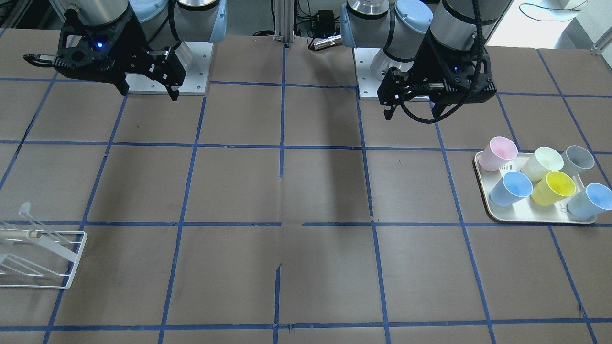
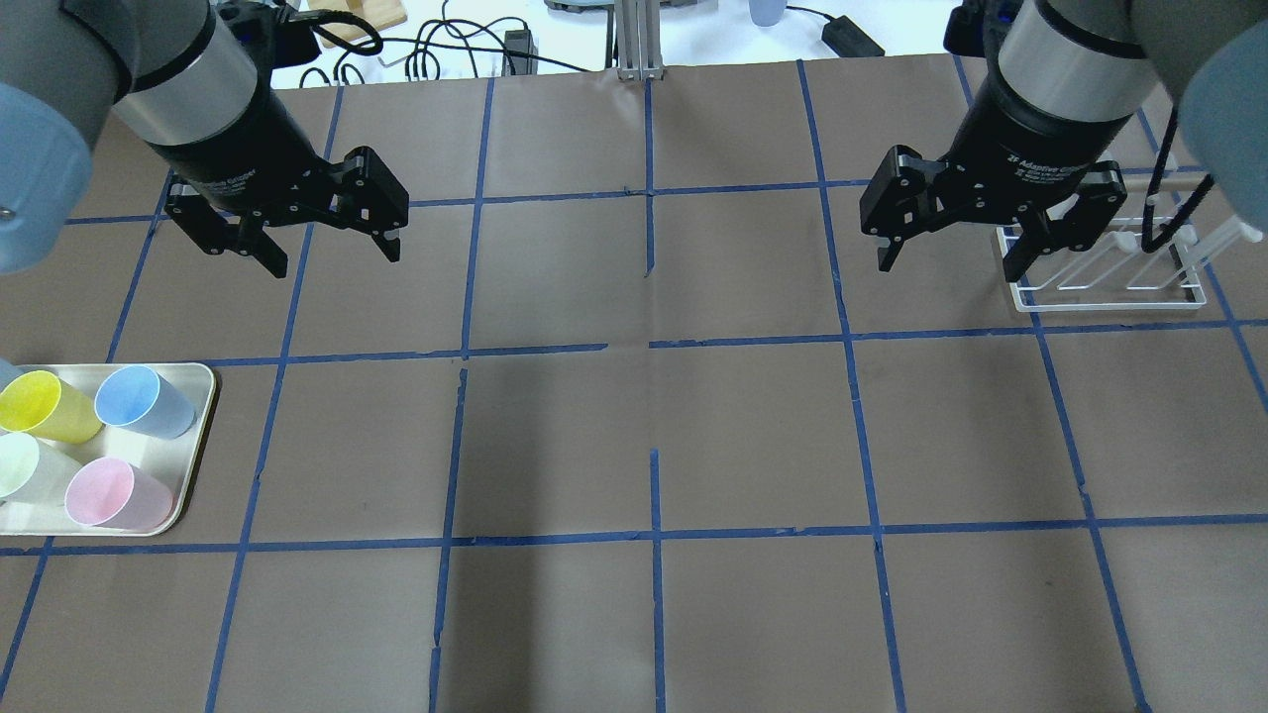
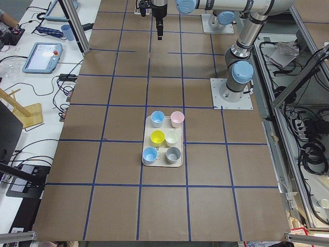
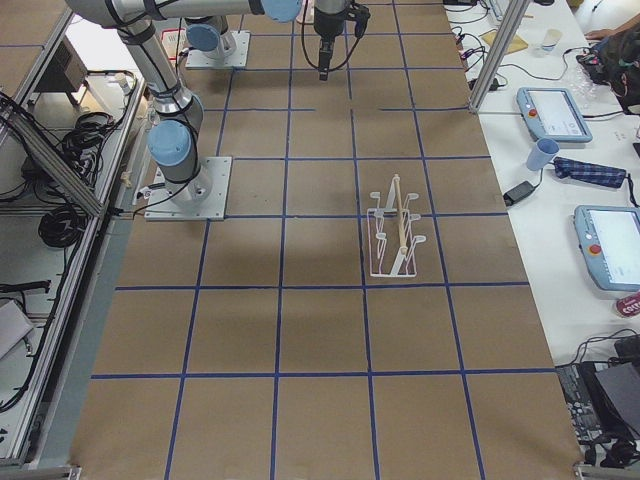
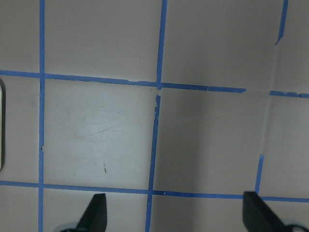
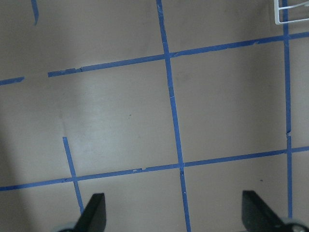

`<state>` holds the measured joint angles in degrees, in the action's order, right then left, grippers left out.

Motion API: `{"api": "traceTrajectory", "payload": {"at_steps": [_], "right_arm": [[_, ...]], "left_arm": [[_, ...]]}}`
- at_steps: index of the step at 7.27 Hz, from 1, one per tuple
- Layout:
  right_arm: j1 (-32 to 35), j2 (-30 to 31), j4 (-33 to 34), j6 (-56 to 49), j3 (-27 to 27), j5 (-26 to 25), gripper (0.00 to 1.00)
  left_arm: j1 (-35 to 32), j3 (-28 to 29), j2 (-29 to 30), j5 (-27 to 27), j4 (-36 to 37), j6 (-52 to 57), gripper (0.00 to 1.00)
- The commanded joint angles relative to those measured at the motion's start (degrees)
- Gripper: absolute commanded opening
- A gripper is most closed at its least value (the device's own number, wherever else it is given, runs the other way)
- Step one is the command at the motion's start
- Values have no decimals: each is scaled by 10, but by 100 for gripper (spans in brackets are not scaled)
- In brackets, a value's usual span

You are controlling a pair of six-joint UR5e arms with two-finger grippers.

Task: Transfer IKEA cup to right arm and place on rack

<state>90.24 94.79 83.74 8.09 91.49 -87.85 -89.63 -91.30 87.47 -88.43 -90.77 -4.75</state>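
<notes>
On the tray (image 1: 530,212), beside a yellow cup (image 1: 553,188), sits the IKEA cup (image 1: 510,188); left gripper (image 2: 332,259) and right gripper (image 2: 947,269) hang spread.

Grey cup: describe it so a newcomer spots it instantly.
On the table, at its robot-left end, sits a cream tray holding six cups in two rows. The grey cup is in the row nearer the robot, at the outer end, beside a whitish cup; it alone is grey.

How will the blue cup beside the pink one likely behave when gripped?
The blue cup looks thin, hollow plastic: probably light, slightly flexible. Its smooth tapered wall may slip when pinched. Standing on its narrower base, it could tip if nudged.
</notes>
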Motion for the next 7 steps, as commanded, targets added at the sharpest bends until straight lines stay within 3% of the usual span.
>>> {"api": "traceTrajectory", "payload": {"at_steps": [1,5,6,7], "right_arm": [[0,1,-7,0,-1,-3,100],[-1,0,-5,-3,-4,4,100],[-1,-5,-2,-5,-10,27,100],[-8,-17,5,-11,-1,92,100]], "left_arm": [[0,0,0,-2,2,0,100],[1,1,0,-4,2,0,100],[1,0,-1,-4,2,0,100],[1,0,0,-3,2,0,100]]}}
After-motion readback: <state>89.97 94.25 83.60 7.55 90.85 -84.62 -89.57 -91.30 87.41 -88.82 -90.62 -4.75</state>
